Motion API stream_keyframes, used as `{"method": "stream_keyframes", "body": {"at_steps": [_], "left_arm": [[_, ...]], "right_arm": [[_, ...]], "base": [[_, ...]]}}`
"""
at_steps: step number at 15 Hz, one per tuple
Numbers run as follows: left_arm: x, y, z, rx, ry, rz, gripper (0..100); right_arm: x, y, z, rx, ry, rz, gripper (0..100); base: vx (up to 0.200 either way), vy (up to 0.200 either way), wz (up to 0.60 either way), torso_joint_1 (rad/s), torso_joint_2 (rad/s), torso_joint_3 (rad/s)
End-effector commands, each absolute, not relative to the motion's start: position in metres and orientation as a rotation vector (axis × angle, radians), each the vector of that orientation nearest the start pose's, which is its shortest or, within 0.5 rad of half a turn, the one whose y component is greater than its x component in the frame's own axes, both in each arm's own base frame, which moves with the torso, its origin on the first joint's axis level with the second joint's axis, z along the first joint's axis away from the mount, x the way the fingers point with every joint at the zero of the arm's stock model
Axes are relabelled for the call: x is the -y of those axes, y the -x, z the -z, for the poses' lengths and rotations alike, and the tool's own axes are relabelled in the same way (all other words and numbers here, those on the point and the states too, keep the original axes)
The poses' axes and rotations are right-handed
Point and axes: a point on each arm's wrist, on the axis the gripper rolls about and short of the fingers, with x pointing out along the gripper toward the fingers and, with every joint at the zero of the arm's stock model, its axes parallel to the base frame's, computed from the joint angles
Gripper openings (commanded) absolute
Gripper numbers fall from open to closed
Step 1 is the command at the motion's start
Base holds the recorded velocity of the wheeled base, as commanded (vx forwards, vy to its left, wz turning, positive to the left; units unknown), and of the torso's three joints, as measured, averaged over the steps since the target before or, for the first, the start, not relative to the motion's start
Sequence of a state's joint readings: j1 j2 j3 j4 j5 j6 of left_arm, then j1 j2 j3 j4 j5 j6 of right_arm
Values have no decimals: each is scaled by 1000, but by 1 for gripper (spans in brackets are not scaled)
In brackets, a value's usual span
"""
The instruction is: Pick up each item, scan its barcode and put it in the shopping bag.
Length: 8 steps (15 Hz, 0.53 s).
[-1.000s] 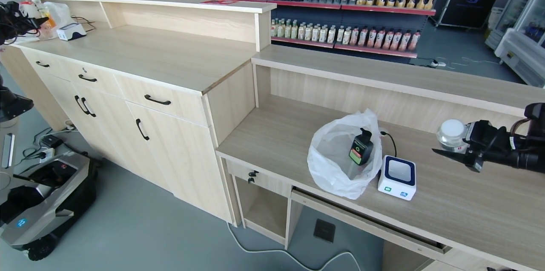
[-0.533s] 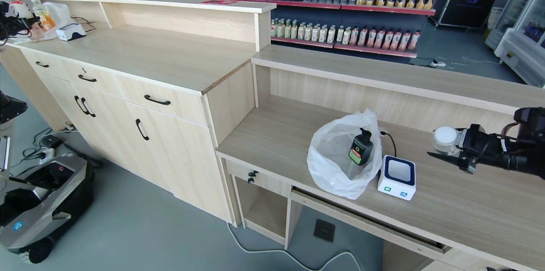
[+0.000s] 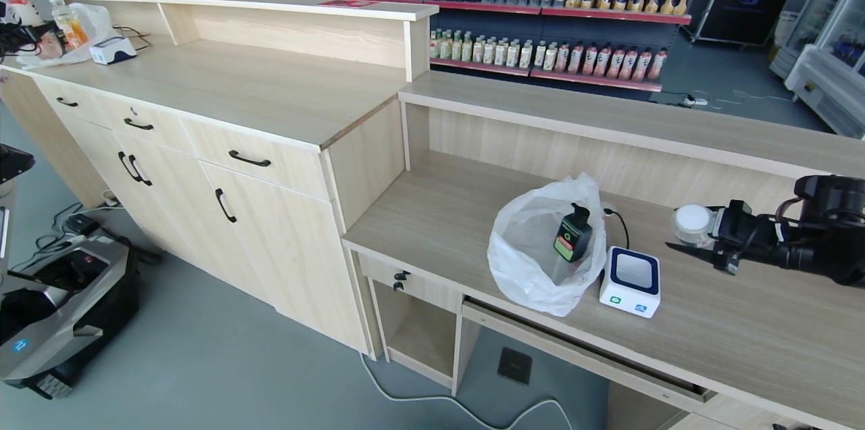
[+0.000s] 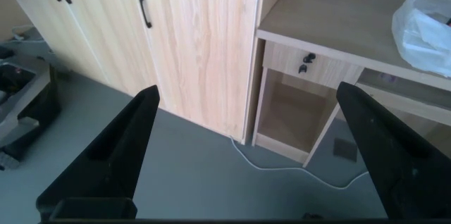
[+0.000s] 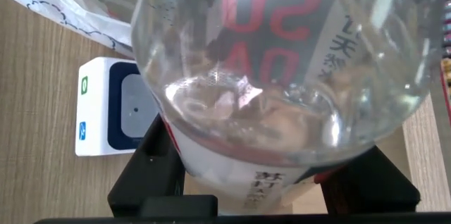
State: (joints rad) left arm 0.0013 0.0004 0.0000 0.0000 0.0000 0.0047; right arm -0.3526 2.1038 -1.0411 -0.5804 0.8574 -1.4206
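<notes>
A light wooden table point(image 3: 743, 342) carries a small white square barcode scanner point(image 3: 630, 281) with a dark window on top. Everything below is placed from that scanner.

On the scanner's left, touching or just beside it, sits a thin white shopping bag point(image 3: 534, 261), slumped and open at the top. A small black bottle with green and red patches point(image 3: 573, 238) stands at the side of the bag nearest the scanner. Whether it is inside the bag or leaning on it cannot be told.

To the scanner's right, apart from it and raised above the table, the right hand point(image 3: 697, 242) is closed around a clear plastic bottle point(image 3: 690, 222) with a white cap. In the right wrist view the printed label wraps the bottle, with the scanner on the table beyond it.

Far to the scanner's left, off the table and over the grey floor, the left hand point(image 4: 246, 97) hangs with its fingers spread wide, holding nothing.

The step in hand appears to be the scan. To do it well, the bottle should come over the scanner's window with the barcode part of the label facing the glass, then pause there. The smooth round bottle may twist in the grip, so any turning should be gentle. The bag lies just past the scanner, so the carry afterwards is short; the bottle should clear the black bottle on the way.
</notes>
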Motion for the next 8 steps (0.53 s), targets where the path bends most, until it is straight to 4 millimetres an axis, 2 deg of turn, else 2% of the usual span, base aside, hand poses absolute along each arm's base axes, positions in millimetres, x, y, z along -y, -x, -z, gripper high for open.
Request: {"method": "stream_keyframes", "body": {"at_steps": [1,8], "left_arm": [[0,23,-75,0,-5,-2,100],[0,23,-75,0,-5,-2,100]], "right_arm": [[118,-373,-90,14,1080,-684,0],[118,-375,-77,24,1052,-724,0]], "base": [[0,0,0,0,0,0],[0,0,0,0,0,0]]}}
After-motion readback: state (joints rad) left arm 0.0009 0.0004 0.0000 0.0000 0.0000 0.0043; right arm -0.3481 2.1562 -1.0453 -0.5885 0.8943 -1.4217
